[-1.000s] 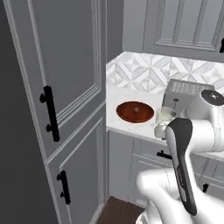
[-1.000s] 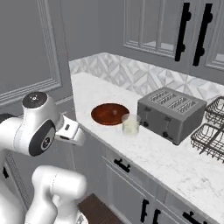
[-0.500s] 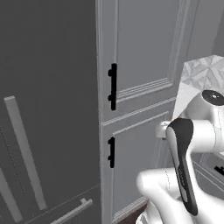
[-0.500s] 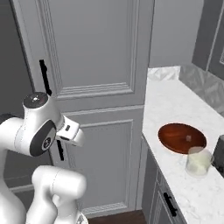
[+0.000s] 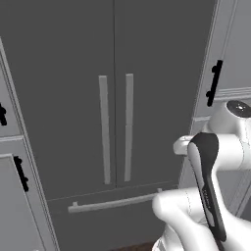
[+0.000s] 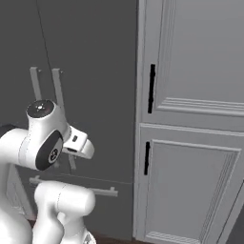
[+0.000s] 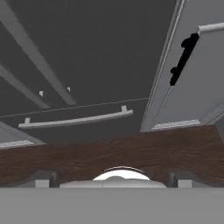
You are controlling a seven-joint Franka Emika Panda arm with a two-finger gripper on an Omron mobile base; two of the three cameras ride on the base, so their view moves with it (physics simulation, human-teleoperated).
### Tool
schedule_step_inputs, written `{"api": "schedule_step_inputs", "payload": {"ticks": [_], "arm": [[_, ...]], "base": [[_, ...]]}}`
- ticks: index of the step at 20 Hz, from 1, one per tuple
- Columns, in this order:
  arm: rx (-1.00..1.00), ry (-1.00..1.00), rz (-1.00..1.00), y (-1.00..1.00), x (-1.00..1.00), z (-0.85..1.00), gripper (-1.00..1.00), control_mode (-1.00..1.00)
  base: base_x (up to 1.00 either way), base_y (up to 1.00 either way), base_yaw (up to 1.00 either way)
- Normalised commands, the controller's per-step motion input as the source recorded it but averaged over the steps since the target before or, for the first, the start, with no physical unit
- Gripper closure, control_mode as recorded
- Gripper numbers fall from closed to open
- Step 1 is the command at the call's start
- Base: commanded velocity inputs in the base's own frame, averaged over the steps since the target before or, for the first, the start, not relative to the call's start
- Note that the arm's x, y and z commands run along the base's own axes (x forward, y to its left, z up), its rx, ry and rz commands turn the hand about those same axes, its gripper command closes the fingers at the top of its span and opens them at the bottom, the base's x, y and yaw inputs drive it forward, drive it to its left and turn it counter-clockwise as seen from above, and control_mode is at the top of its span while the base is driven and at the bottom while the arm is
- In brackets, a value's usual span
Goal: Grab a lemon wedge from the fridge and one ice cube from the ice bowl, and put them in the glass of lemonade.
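The fridge (image 5: 63, 98) stands straight ahead, tall and dark grey, both doors closed. Its two long light grey bar handles (image 5: 116, 128) run side by side down the middle, and a drawer bar (image 5: 115, 202) lies below them. The right base view has the fridge (image 6: 95, 71) on the left; in the hand view the fridge (image 7: 100, 52) lies above the floor. My gripper (image 7: 112, 178) is open, its fingertips (image 7: 43, 177) set wide apart with nothing between them, pointing down toward the floor in front of the fridge. The lemon wedge is hidden. The ice cube, ice bowl and glass of lemonade are out of view.
Lighter grey panelled cabinets (image 6: 190, 119) with black handles (image 6: 151, 88) stand right of the fridge, and cabinets of the same kind (image 5: 12, 186) stand to its left. Dark wooden floor (image 7: 109, 153) runs along the fridge's foot.
The whole picture has shifted: the base drove left, away from the counter with the bowl, glass and toaster, and now faces the fridge. The arm stays folded and the gripper open.
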Motion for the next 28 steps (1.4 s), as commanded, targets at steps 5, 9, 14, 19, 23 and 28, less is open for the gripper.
{"api": "schedule_step_inputs", "payload": {"ticks": [5, 9, 14, 19, 23, 28], "arm": [[0.00, 0.00, 0.00, 0.00, 0.00, 0.00, -1.00, 1.00], [0.00, 0.00, 0.00, 0.00, 0.00, 0.00, -1.00, 1.00], [0.00, 0.00, 0.00, 0.00, 0.00, 0.00, -1.00, 1.00], [0.00, 0.00, 0.00, 0.00, 0.00, 0.00, -1.00, 1.00], [0.00, 0.00, 0.00, 0.00, 0.00, 0.00, -1.00, 1.00], [0.00, 0.00, 0.00, 0.00, 0.00, 0.00, -1.00, 1.00]], "base": [[-0.58, 0.82, 0.27], [-0.24, 0.55, -0.03], [-0.32, 0.23, -0.15], [-0.62, -0.37, -0.02], [-0.20, -0.05, 0.00], [0.00, 0.00, 0.00]]}}
